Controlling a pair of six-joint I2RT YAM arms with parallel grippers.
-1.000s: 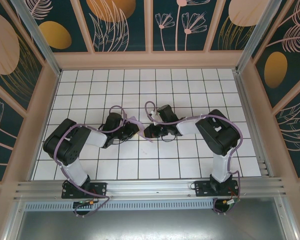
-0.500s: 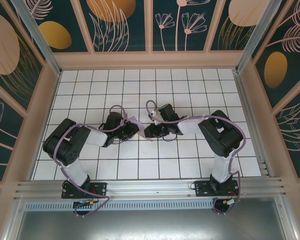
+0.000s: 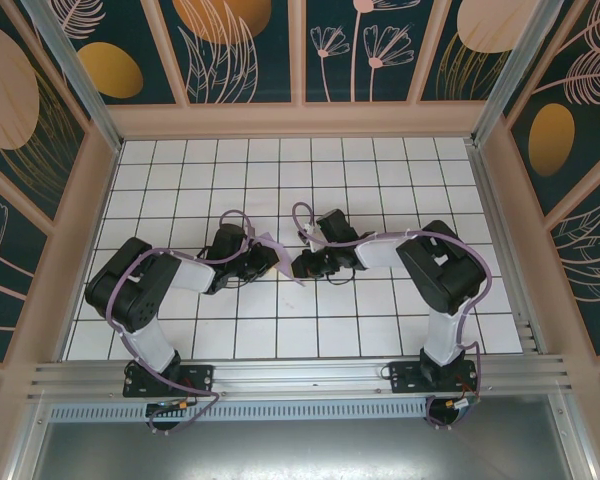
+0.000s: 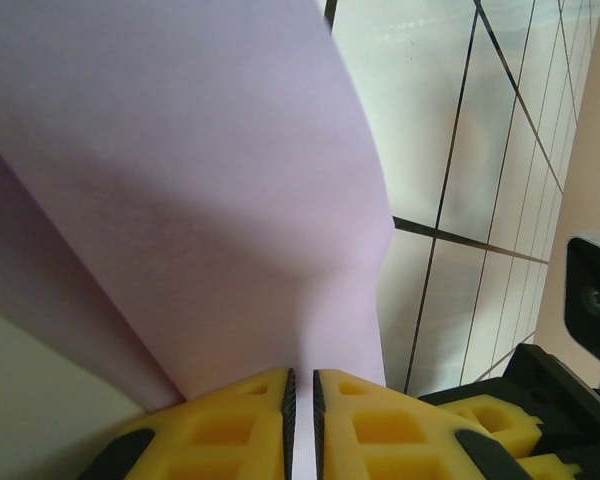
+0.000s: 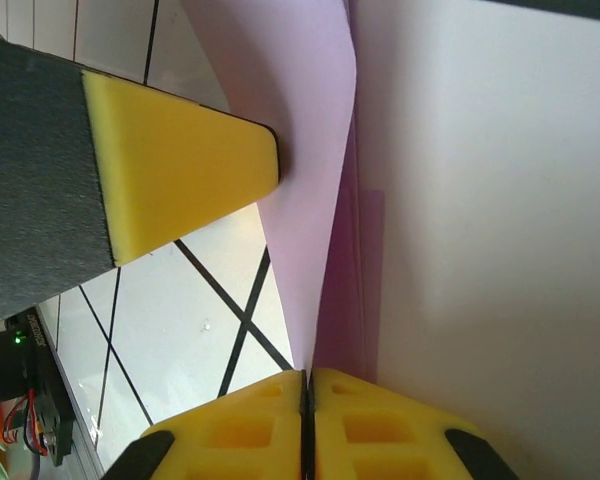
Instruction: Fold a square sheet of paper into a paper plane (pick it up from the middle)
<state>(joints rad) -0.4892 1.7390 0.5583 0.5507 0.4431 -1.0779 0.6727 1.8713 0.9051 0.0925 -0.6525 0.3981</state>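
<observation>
White tiles with dark grout lines cover the table (image 3: 380, 170), boxed in by pale wooden frames and dark panels painted with orange discs and line-drawn plants. Nearest the overhead camera, an aluminium rail (image 3: 300, 375) runs along the table's edge, with both arm bases bolted to it. From there the two arms lean inward and meet near the middle of the grid.

The lavender paper (image 3: 272, 245) is held off the tiles between them, a small creased shape with the left gripper (image 3: 263, 256) on one side and the right gripper (image 3: 302, 265) just beside it on the other.

On the left wrist camera, the left gripper (image 4: 300, 390) has its yellow fingers drawn to a narrow slit, and the lavender paper (image 4: 180, 200) runs down into that slit, pinched at its edge. It rises as a broad curved panel with a shadowed layer behind. Part of the right gripper (image 4: 520, 425) sits low at the right.

On the right wrist camera, the right gripper (image 5: 306, 385) has its pads pressed together, clamping a folded edge of the lavender paper (image 5: 315, 150) where several layers meet. A yellow fingertip (image 5: 180, 165) of the left gripper touches the paper's face.

Farther back, bare tiles reach the rear wall.
</observation>
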